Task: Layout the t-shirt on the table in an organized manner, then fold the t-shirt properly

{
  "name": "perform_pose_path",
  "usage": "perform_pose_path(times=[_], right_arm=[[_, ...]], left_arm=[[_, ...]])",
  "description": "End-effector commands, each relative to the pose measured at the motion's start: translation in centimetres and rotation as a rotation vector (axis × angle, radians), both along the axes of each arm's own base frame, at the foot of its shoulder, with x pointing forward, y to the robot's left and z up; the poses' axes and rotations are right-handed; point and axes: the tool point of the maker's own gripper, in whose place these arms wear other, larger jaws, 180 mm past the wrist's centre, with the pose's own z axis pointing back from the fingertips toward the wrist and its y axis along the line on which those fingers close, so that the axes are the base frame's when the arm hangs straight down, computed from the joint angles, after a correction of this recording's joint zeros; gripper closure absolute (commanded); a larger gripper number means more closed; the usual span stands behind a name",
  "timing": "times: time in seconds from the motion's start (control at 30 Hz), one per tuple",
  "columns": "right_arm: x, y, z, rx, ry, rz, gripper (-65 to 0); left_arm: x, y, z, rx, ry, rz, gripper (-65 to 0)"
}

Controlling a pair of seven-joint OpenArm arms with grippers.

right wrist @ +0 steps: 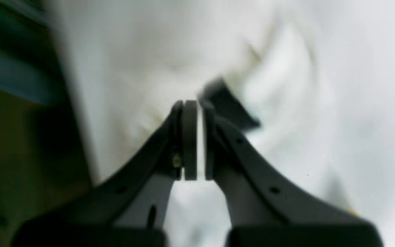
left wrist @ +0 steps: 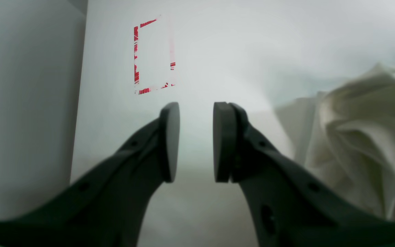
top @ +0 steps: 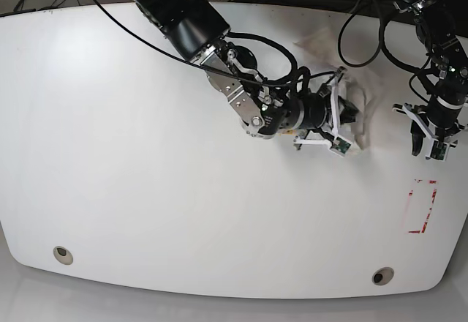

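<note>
Right end effector (right wrist: 197,137) clamped on bunched t-shirt (top: 356,121), mid-bench (top: 146,190). Left end effector (left wrist: 196,142) parted, empty, above bench between shirt and red tape outline (left wrist: 153,56).

Glossy white table (top: 146,190) (two grommet holes (top: 63,255)); red tape rectangle (top: 422,206); crumpled t-shirt (left wrist: 362,144) lies on it.

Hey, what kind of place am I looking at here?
Probably a robotics lab or test bench: two black robot arms work over a large glossy white table with a red tape rectangle marked on it, and cables trail off its far edge.
</note>
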Motion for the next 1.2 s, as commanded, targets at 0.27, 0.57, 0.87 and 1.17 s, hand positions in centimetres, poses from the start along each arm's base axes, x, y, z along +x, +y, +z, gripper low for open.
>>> perform_pose_path(times=[0.27, 0.57, 0.87, 1.17], right_arm=[[4.7, 0.2, 5.3, 0.076, -0.066, -0.084, -2.0], [6.7, -5.5, 1.4, -0.052, -0.069, -0.16, -2.0], [7.6, -10.3, -1.3, -0.152, -0.068, -0.203, -2.0], [6.8, -12.0, -3.3, -0.192, -0.038, -0.214, -1.9]], left_arm=[[1.2, -1.5, 3.3, 0.024, -0.102, -0.054, -14.7], [1.7, -9.6, 3.0, -0.053, -0.11, -0.269, -14.7], [0.1, -14.7, 0.7, -0.144, -0.047, -0.406, -14.7], [-3.4, -17.8, -2.9, -0.238, 0.056, -0.428, -14.7]])
